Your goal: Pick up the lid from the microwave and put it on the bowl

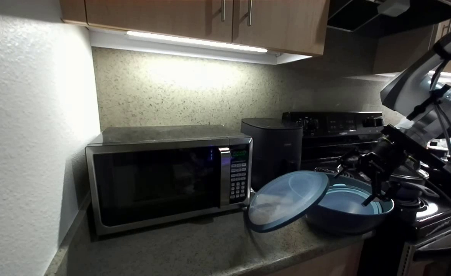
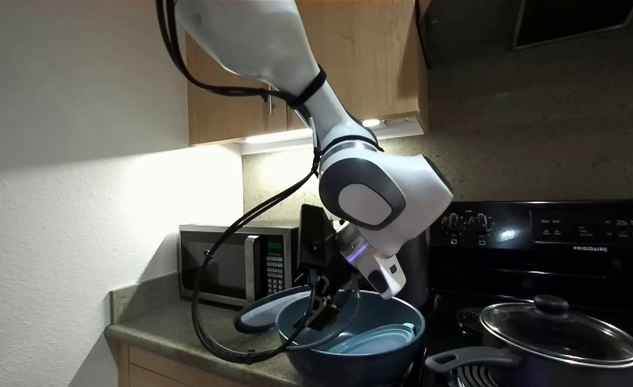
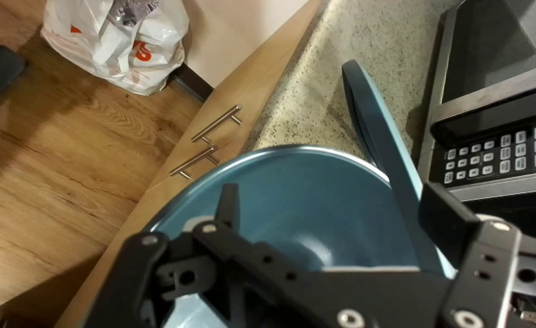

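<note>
The light-blue lid (image 1: 286, 201) stands tilted between the microwave (image 1: 156, 188) and the bowl (image 1: 344, 224), its upper edge over the bowl's rim. It appears to lean on that rim. In the wrist view the lid (image 3: 393, 155) shows nearly edge-on. My gripper (image 3: 336, 209) is open above the bowl (image 3: 290, 182). The lid's edge passes between the fingers, close to the finger on the microwave side; I cannot tell if they touch. The other finger is over the bowl's inside. In an exterior view the arm partly hides the gripper (image 2: 316, 317) and the lid (image 2: 262, 317).
A smaller light-blue lid-like disc (image 2: 372, 341) lies inside the bowl. A black appliance (image 1: 273, 153) stands behind, beside the microwave. A pot with a glass lid (image 2: 561, 333) sits on the stove. Wooden cabinets (image 1: 160, 19) hang above. The counter's front edge (image 1: 263, 266) is near the bowl.
</note>
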`<move>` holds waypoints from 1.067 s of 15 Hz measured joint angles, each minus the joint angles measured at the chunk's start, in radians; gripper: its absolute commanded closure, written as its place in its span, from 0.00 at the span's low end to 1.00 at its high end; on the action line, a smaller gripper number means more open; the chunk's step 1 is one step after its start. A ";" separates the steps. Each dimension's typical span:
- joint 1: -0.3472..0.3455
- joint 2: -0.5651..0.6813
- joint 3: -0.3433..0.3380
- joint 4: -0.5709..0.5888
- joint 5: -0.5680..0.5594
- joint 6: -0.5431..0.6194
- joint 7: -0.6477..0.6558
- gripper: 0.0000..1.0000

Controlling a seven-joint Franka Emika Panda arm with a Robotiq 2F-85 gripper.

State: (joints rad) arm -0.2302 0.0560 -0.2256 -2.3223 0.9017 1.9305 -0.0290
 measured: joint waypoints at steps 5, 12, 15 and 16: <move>-0.004 0.035 -0.003 0.048 0.090 -0.065 -0.062 0.30; -0.018 0.193 -0.005 0.206 0.167 -0.209 -0.130 0.71; -0.019 0.263 -0.005 0.267 0.167 -0.250 -0.130 0.89; -0.020 0.281 -0.005 0.284 0.167 -0.264 -0.130 0.97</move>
State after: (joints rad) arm -0.2502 0.3373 -0.2305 -2.0388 1.0689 1.6668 -0.1591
